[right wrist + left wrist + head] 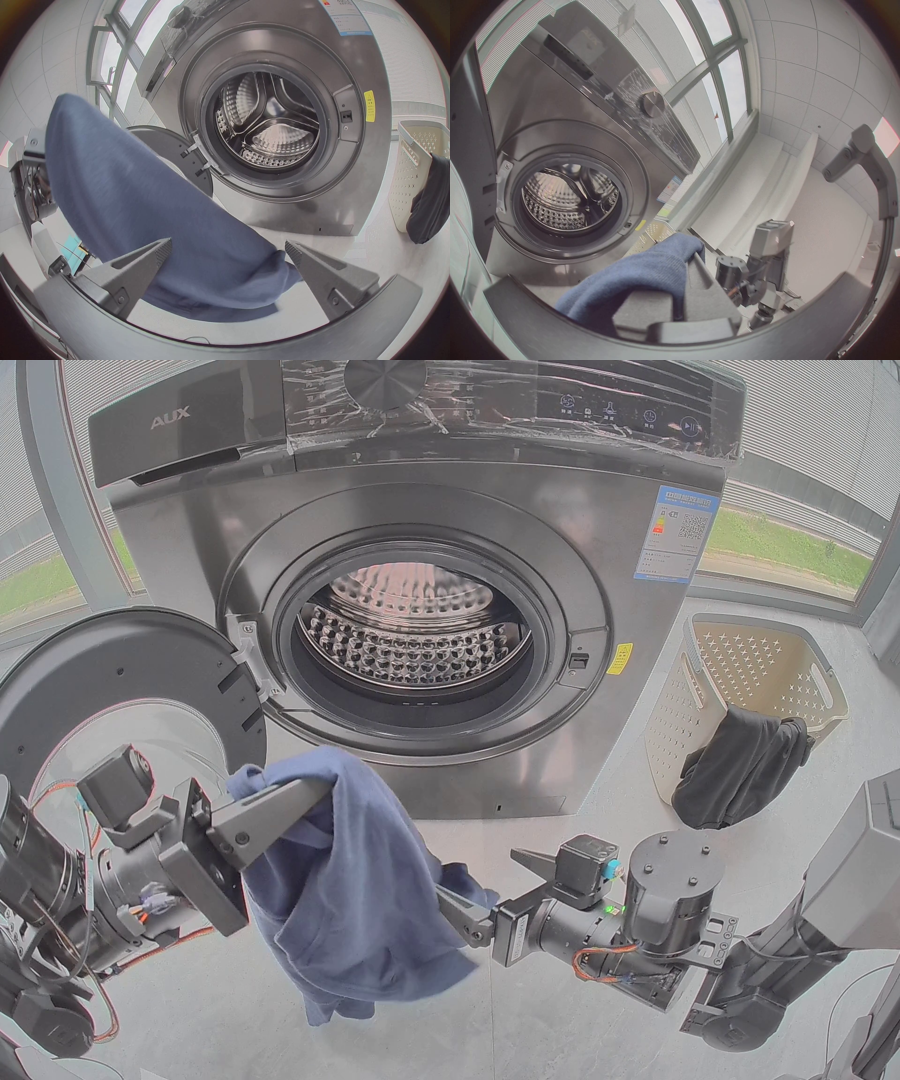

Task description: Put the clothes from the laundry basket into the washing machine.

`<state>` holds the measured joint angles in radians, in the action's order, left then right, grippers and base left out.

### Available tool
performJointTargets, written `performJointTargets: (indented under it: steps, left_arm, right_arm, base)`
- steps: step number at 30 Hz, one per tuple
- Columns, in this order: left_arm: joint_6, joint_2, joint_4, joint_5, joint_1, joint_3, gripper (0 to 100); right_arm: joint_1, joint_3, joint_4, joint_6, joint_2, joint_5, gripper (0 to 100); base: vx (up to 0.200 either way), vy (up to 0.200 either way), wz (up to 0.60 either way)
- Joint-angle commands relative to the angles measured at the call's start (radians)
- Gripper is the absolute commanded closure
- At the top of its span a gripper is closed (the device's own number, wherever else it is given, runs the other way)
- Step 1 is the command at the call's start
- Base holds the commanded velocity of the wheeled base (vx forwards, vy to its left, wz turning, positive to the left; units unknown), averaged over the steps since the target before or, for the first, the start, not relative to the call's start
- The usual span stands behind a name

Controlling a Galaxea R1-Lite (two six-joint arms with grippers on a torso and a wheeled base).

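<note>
A blue garment [356, 894] hangs in front of the washing machine [422, 501], below its open drum [412, 627]. My left gripper [314, 793] is shut on the garment's upper edge, and the cloth drapes over its fingers [693, 286]. My right gripper [227, 246] stands open at the garment's lower right side, with a fold of blue cloth [140, 197] lying between its spread fingers [328, 276]. The drum [272, 122] holds no clothes. A black garment [741, 768] hangs over the rim of the cream laundry basket [750, 660] to the right of the machine.
The machine's round door [112, 679] is swung open to the left, just behind my left arm. The basket [415, 154] leans on the floor beside the machine's right corner. Grey floor [562, 1035] lies open in front of the machine.
</note>
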<state>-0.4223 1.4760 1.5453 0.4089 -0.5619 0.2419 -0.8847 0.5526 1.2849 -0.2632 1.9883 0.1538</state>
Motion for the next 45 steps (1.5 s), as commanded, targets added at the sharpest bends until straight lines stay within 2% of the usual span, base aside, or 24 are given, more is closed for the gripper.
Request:
performJointTargets:
  steps: [1, 2, 4, 11, 19, 33, 38, 45]
  left_arm:
    - [-0.006, 0.037, 0.001, -0.047, 0.002, 0.046, 100]
    - [-0.007, 0.041, 0.001, -0.053, 0.002, 0.050, 100]
    - [-0.004, 0.072, 0.002, -0.102, 0.002, 0.063, 100]
    - [0.000, 0.116, 0.002, -0.140, 0.013, 0.086, 100]
    - [0.004, 0.172, 0.002, -0.191, 0.039, 0.123, 100]
    - [0.004, 0.182, 0.002, -0.197, 0.040, 0.132, 100]
    - [0.004, 0.181, 0.002, -0.199, 0.040, 0.137, 100]
    - [0.004, 0.178, 0.002, -0.197, 0.045, 0.137, 100]
  right_arm:
    - [-0.007, -0.014, -0.001, 0.001, 0.009, 0.000, 0]
    - [-0.007, -0.014, -0.001, 0.001, 0.009, 0.001, 0]
    - [-0.007, -0.014, 0.001, 0.002, 0.007, 0.001, 0]
    - [-0.013, -0.013, 0.005, 0.015, 0.007, 0.000, 0]
    - [-0.089, 0.009, 0.047, 0.016, 0.033, -0.025, 0]
    - [-0.172, 0.181, 0.085, 0.019, 0.207, -0.028, 0]
    - [-0.163, 0.233, 0.097, 0.042, 0.271, -0.030, 0]
    - [-0.168, 0.296, 0.103, 0.042, 0.348, -0.028, 0]
  base:
    - [0.000, 0.000, 0.00]
    - [0.000, 0.000, 0.00]
    - [0.000, 0.000, 0.00]
    - [0.000, 0.000, 0.00]
    - [0.000, 0.000, 0.00]
    - [0.000, 0.000, 0.00]
    - [0.000, 0.000, 0.00]
    - [0.000, 0.000, 0.00]
